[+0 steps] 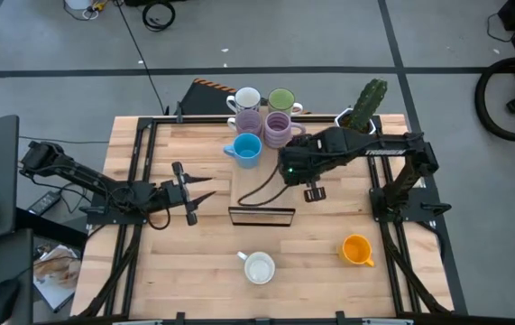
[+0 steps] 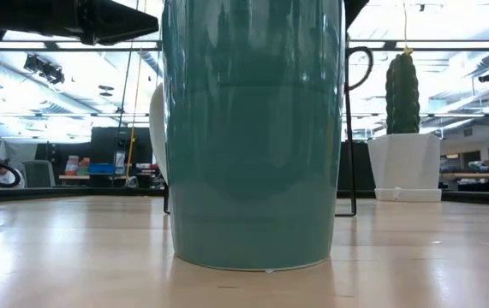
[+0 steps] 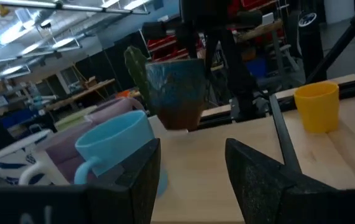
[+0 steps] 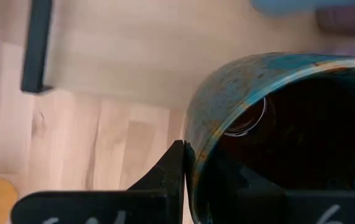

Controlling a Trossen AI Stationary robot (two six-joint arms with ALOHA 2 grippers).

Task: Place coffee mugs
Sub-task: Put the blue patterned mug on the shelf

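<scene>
Right gripper (image 4: 186, 180) is clamped on the rim of a dark brown glazed mug with blue-green speckle (image 4: 276, 124), one finger outside the wall, the other inside. From the left wrist view that mug (image 3: 177, 90) hangs clear above the wooden tabletop (image 1: 320, 257), just beside the cluster at the far edge: white mug (image 1: 245, 99), green mug (image 1: 281, 100), two lilac mugs (image 1: 277, 127), light blue mug (image 1: 246, 149).

Step in hand: carrying the brown mug to join the group.

Next move probably calls for lowering it level next to the lilac and blue mugs without knocking them, then letting go.

Still loose near the front: a teal-green mug (image 1: 259, 267) and an orange mug (image 1: 356, 249).

Left gripper (image 1: 190, 192) waits left of centre, fingers apart, holding nothing.
</scene>
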